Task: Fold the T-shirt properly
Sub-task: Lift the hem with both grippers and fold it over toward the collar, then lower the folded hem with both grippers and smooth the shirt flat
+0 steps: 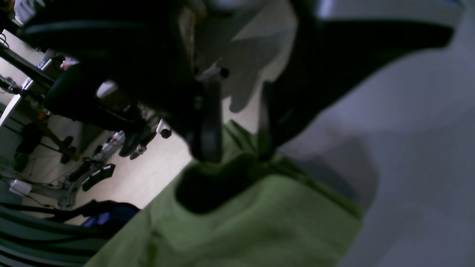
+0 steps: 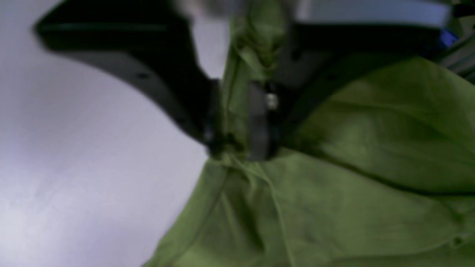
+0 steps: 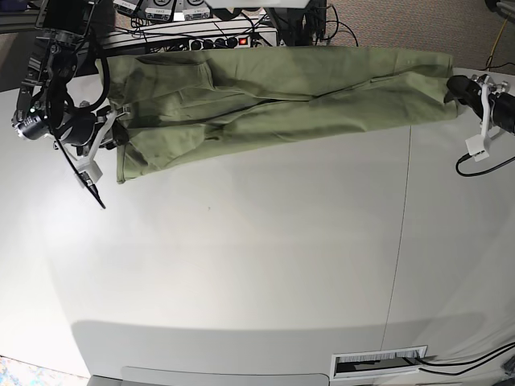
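Note:
The olive-green T-shirt (image 3: 273, 100) lies stretched sideways in a long band across the far part of the white table (image 3: 241, 265). At the band's right end is my left gripper (image 3: 453, 88). In the left wrist view its jaws (image 1: 237, 148) stand apart, the floor shows between them, and a corner of the T-shirt (image 1: 259, 222) sits at the tips. My right gripper (image 3: 117, 135) is at the band's left end. The blurred right wrist view shows its jaws (image 2: 233, 137) parted, with a bunched strip of the T-shirt (image 2: 352, 185) running up between them.
A power strip (image 3: 217, 40) and cables crowd the table's back edge, just behind the shirt. A black cable (image 3: 483, 165) lies at the right edge. A vent slot (image 3: 378, 362) sits in the front edge. A seam (image 3: 400, 241) runs front to back.

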